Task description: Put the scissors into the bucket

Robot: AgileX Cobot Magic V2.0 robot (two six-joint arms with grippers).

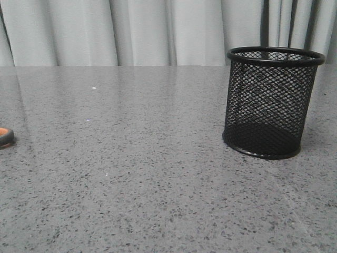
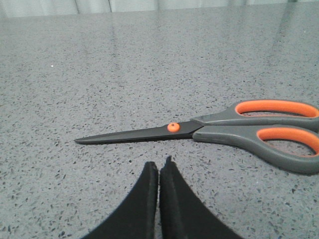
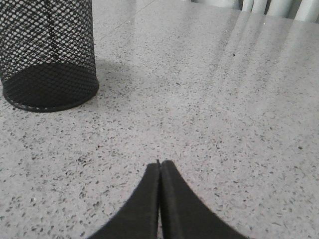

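Note:
The scissors (image 2: 219,130) lie flat and closed on the grey speckled table in the left wrist view, with dark blades, an orange pivot dot and grey handles with orange inlays. Only a handle end (image 1: 5,136) shows at the front view's left edge. My left gripper (image 2: 159,167) is shut and empty, a little short of the blades. The bucket (image 1: 271,103), a black wire-mesh cup, stands upright and empty at the right of the table; it also shows in the right wrist view (image 3: 48,55). My right gripper (image 3: 159,164) is shut and empty, apart from the bucket.
The grey speckled table (image 1: 131,174) stretches across the front view. Pale curtains (image 1: 142,31) hang behind its far edge. Neither arm shows in the front view.

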